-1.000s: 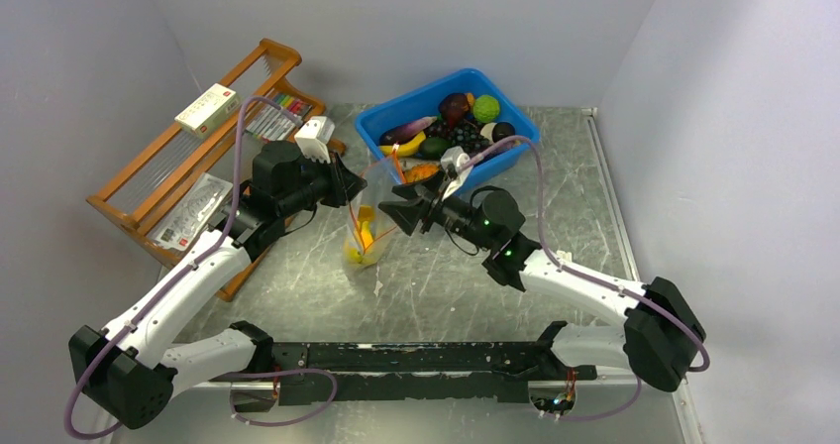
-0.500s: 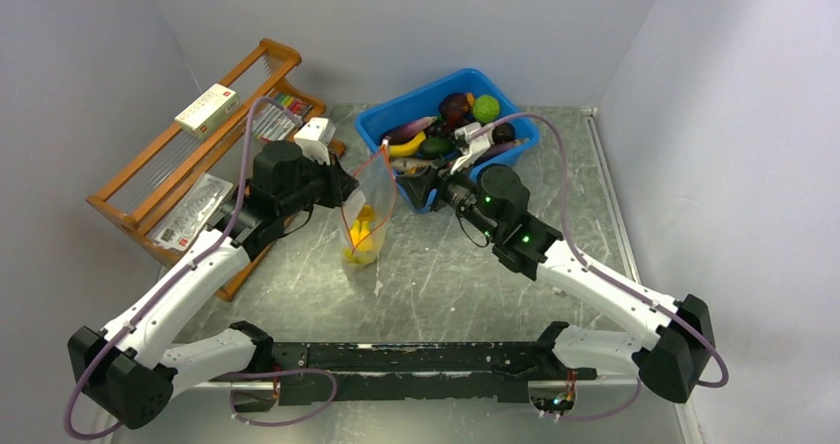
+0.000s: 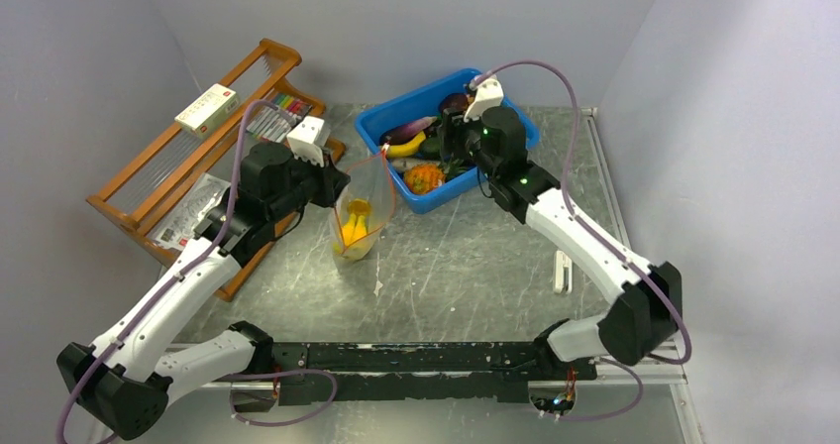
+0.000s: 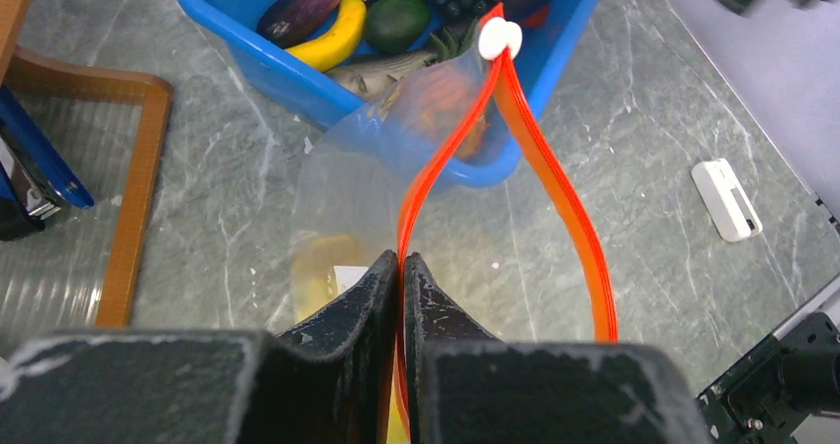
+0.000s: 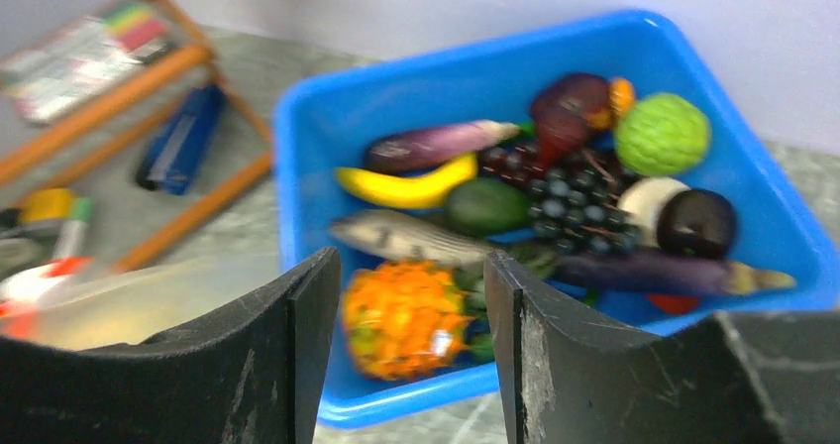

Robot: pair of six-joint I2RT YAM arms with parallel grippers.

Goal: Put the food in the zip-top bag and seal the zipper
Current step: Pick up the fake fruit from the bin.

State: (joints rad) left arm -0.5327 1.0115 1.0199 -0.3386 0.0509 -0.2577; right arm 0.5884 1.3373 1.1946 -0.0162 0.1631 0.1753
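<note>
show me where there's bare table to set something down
Bare table lies between the bag and the black rail, and from the bag right to the small white piece. Crowded: the blue bin, full, and the wooden rack.

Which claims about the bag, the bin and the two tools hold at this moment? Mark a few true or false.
1. The left tool is shut on the zip-top bag at its mouth. True.
2. The zipper is sealed. False: it gapes in an open loop.
3. The right tool grips the orange piece. False: its jaws stand open and empty over the blue bin, where that piece lies.
4. Yellow food lies inside the bag. True.
</note>
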